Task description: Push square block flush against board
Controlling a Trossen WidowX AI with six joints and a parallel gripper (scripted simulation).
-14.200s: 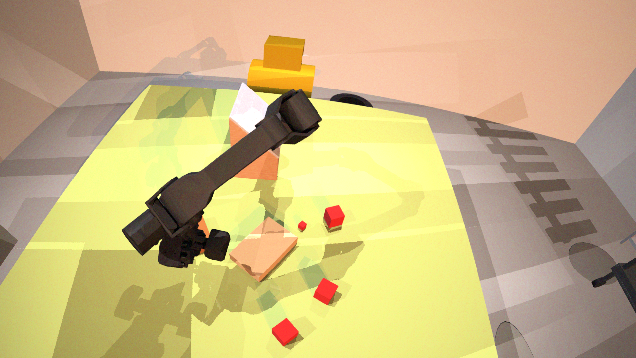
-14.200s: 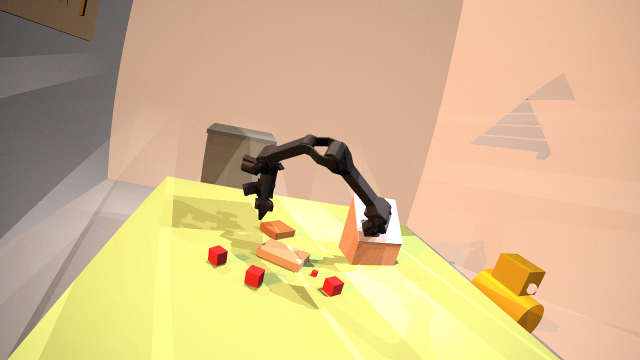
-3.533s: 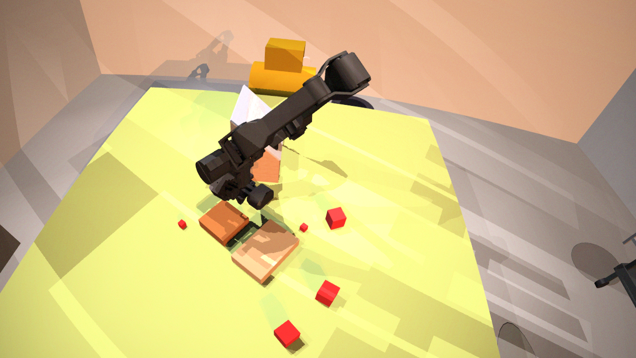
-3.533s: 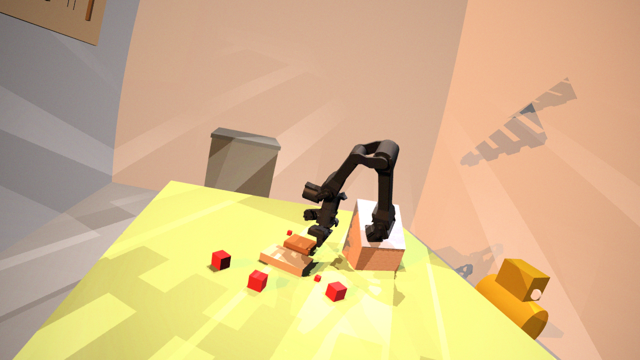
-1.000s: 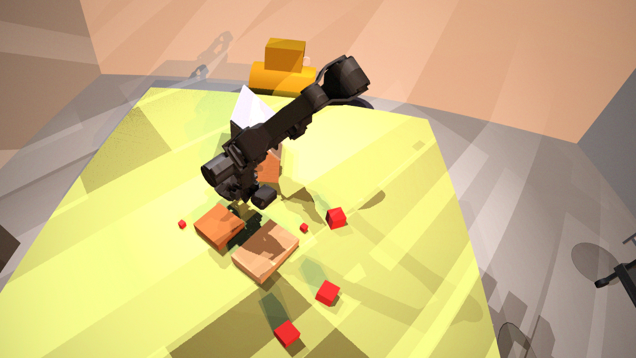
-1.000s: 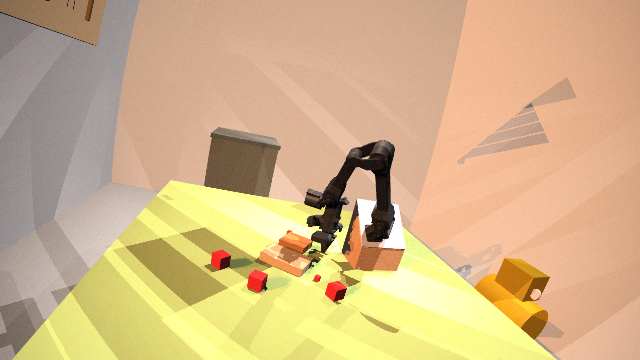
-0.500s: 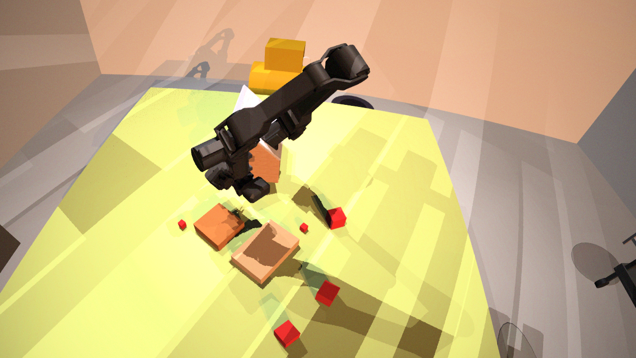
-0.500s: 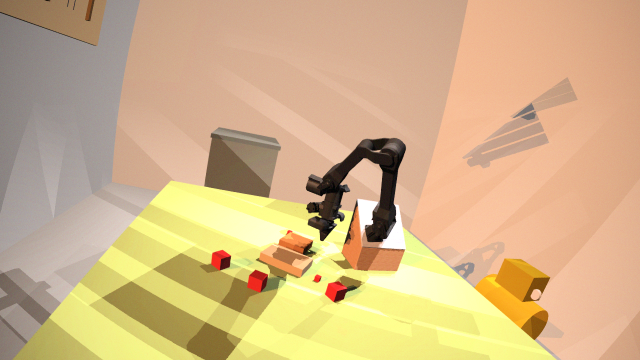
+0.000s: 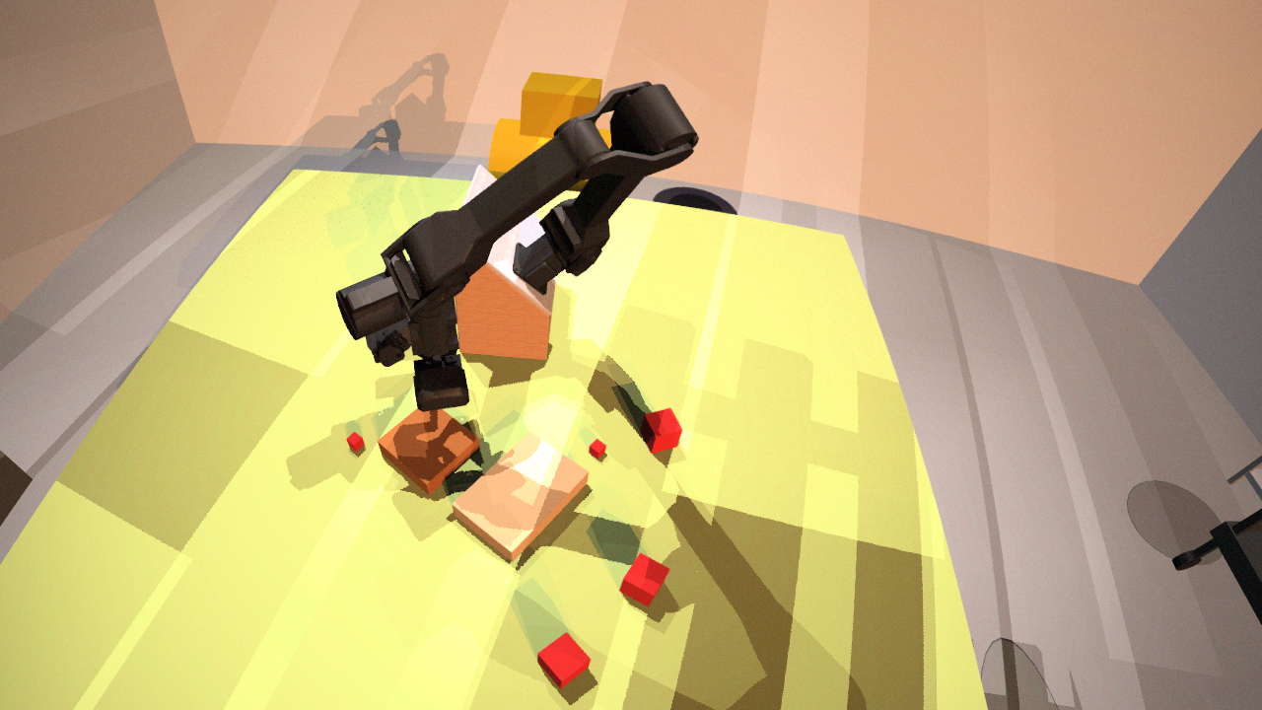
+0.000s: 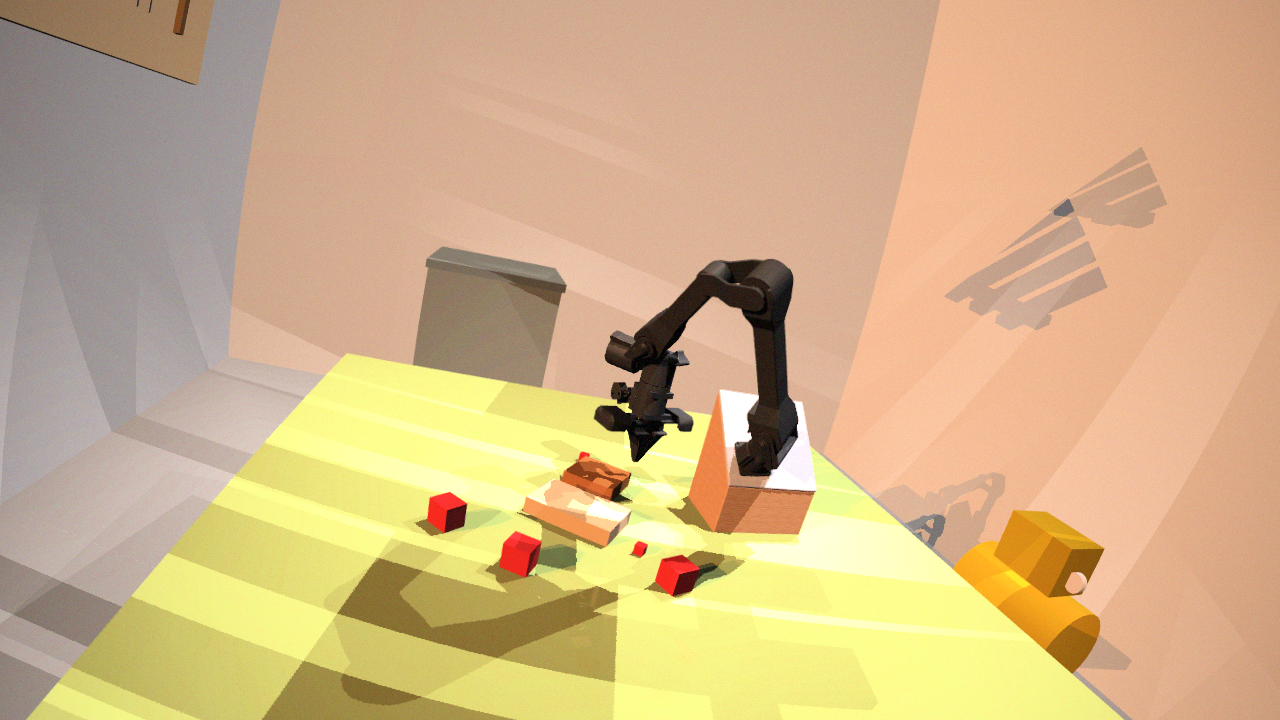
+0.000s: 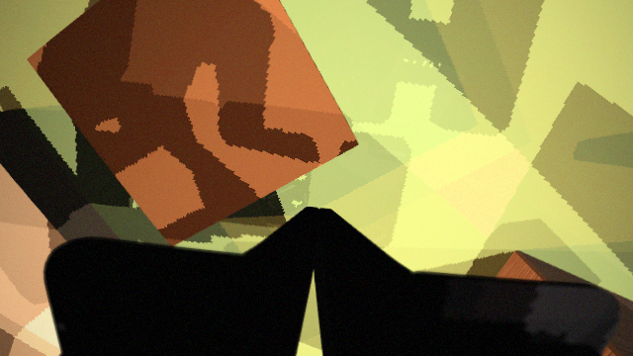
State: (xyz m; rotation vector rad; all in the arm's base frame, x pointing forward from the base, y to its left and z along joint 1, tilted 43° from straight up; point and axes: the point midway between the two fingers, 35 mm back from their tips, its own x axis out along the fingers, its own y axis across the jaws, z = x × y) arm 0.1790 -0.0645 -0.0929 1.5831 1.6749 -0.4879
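The square block [image 9: 410, 456] [image 10: 597, 476] [image 11: 237, 116], orange-brown, lies flat on the table. The pale, longer board [image 9: 531, 497] [image 10: 580, 512] [image 11: 17, 257] lies flat beside it, toward the front right in the top view. A narrow dark gap separates their facing sides, which look roughly parallel. My gripper [image 9: 432, 425] [image 10: 638, 457] [image 11: 316, 221] is shut and empty. Its tips point down near the block's corner on the arm-base side. They look a little above the table; contact with the block cannot be told.
Three larger red cubes [image 9: 664, 430] [image 9: 645, 580] [image 9: 563, 659] lie beyond the board. One small red cube [image 9: 596, 449] [image 10: 639, 548] lies near the board, another small cube [image 9: 354, 441] [image 10: 583, 456] beyond the block. The arm's wooden pedestal [image 9: 505, 324] [image 10: 769, 512] stands behind.
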